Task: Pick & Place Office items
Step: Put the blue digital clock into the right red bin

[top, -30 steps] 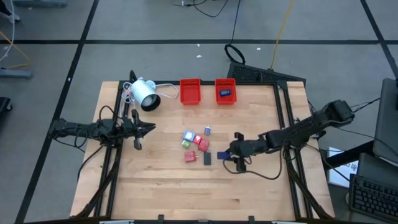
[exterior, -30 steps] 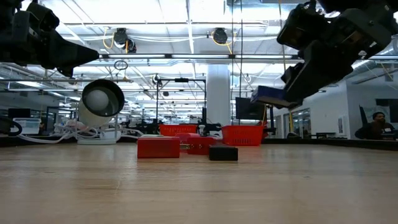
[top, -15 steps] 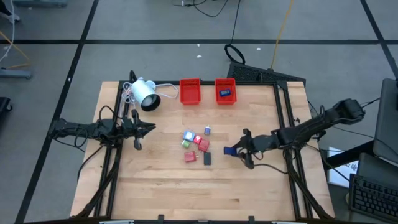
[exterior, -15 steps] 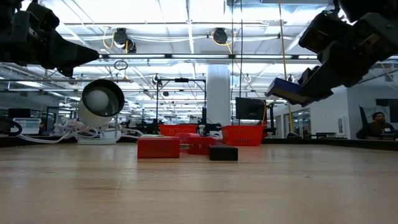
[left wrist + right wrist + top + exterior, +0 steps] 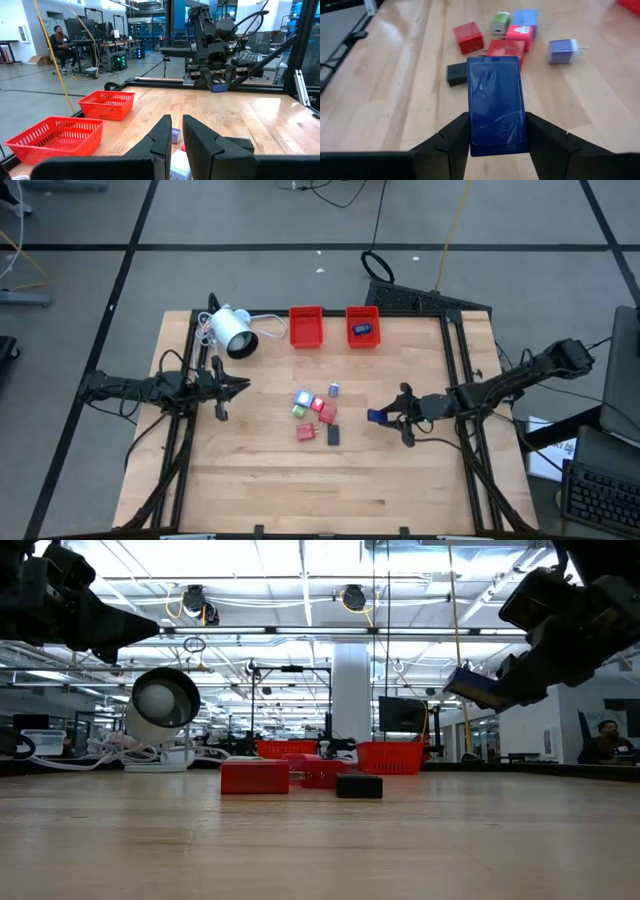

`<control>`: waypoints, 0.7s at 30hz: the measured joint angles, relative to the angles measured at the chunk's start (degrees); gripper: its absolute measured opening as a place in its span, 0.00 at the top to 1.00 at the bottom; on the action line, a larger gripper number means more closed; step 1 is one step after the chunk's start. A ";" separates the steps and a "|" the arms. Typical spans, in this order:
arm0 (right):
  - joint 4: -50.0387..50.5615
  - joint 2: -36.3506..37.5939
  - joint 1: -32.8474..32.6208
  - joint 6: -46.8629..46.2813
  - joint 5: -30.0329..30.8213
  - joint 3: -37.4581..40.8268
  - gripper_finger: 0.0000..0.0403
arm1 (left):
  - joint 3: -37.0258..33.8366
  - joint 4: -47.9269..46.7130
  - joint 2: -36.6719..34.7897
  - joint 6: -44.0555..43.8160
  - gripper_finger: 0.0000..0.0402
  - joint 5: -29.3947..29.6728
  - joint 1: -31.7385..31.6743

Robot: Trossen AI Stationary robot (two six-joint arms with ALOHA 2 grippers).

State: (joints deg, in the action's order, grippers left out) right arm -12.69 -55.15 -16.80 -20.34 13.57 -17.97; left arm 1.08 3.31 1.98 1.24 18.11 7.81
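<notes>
Midway through a carry, my right hand [image 5: 385, 417] is clamped on a flat blue piece [image 5: 496, 104], held clear above the worktop [image 5: 260, 480] to the right of the loose cluster. That cluster of small items [image 5: 316, 416] (red, green, blue, pale and one black block [image 5: 333, 435]) lies near the worktop's middle. Two red trays sit at the far edge: the left tray [image 5: 305, 327] looks bare, the right tray [image 5: 362, 327] already has one dark blue piece [image 5: 362, 330] in it. My left hand [image 5: 240, 386] waits at the left side, fingers nearly together, gripping nothing. A white lamp-like device [image 5: 233, 331] lies near the far-left corner. I judge the step as transport; the next move calls for swinging the piece over a tray and lowering before release.
</notes>
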 joint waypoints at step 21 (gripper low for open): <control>-12.85 5.07 2.60 0.17 1.47 9.66 0.59 | 0.00 -0.04 -0.02 0.02 0.88 0.00 -0.02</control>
State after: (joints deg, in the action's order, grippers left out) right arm -25.54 -50.09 -14.20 -20.16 15.04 -8.32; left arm 1.08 3.27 1.96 1.26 18.11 7.79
